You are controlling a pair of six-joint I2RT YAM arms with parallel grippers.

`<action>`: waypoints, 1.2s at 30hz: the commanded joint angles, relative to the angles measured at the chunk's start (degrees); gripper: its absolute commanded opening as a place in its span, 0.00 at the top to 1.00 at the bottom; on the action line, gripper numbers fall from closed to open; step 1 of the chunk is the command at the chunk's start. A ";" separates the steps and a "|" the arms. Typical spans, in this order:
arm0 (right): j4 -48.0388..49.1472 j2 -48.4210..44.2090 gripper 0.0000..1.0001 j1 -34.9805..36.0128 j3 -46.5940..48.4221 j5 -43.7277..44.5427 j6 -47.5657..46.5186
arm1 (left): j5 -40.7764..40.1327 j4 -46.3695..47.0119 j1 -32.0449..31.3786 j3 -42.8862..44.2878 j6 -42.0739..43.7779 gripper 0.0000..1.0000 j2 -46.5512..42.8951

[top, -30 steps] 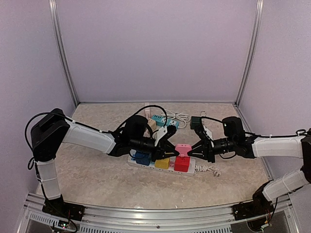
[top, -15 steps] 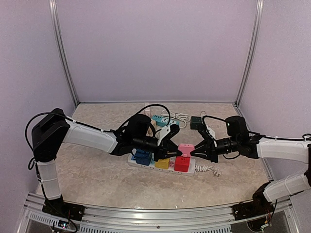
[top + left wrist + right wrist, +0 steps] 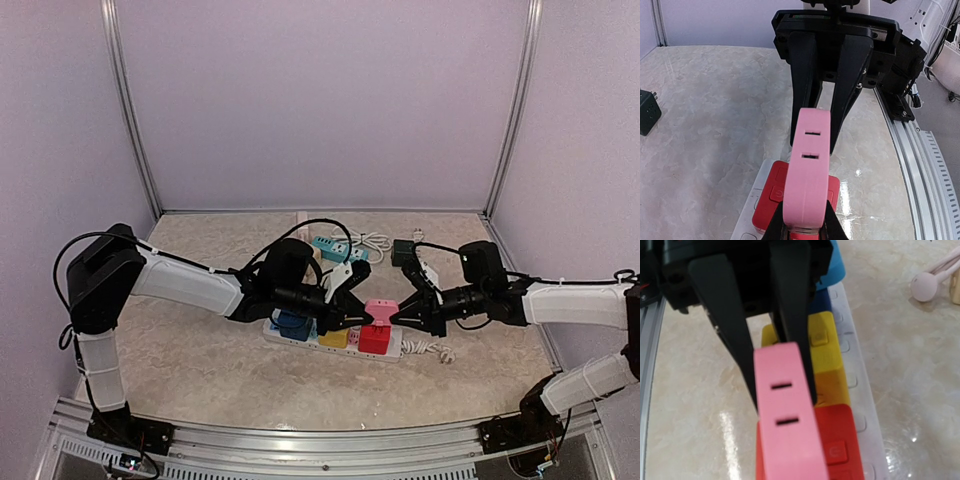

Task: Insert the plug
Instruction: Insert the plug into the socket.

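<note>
A pink plug (image 3: 378, 306) hangs just above a red plug (image 3: 374, 339) that sits in the white power strip (image 3: 398, 350). My left gripper (image 3: 364, 316) is shut on its left end and my right gripper (image 3: 394, 317) on its right end. In the left wrist view the pink plug (image 3: 808, 170) shows two slots on top, with my own fingers (image 3: 774, 228) pinching its near end and the right fingers (image 3: 850, 75) flanking the far end. The right wrist view shows the pink plug (image 3: 787, 427) over the red plug (image 3: 837, 440); my right fingers are hidden there.
A yellow plug (image 3: 335, 338) and a blue plug (image 3: 293, 324) sit in the same strip. A black adapter (image 3: 402, 252), a cyan strip (image 3: 328, 244) and white cables (image 3: 376, 240) lie behind. The metal rail (image 3: 920, 165) runs along the table's near edge.
Both grippers and the pink plug have shifted only slightly over the red plug. Both grips are unchanged.
</note>
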 commanded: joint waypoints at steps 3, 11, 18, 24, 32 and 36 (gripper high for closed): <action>0.79 1.10 1.00 0.34 1.24 2.11 2.12 | -4.61 1.51 -1.70 2.16 -1.01 1.00 0.86; 4.04 1.19 1.00 0.33 1.39 1.77 2.99 | -6.53 3.41 -1.59 1.33 3.09 1.00 -0.37; 5.81 1.09 1.00 0.33 0.97 0.52 3.42 | -6.28 4.85 -0.78 0.66 9.16 1.00 -1.68; 7.91 2.11 1.00 0.33 0.56 0.01 3.84 | -6.59 5.73 -0.78 -0.40 10.82 1.00 -1.77; 5.05 2.47 1.00 0.33 1.18 0.29 2.89 | -5.90 7.09 -0.91 -2.02 12.47 1.00 -1.29; 3.94 0.71 1.00 0.33 0.68 1.15 2.18 | -5.34 9.47 -1.29 -2.49 12.21 1.00 -0.77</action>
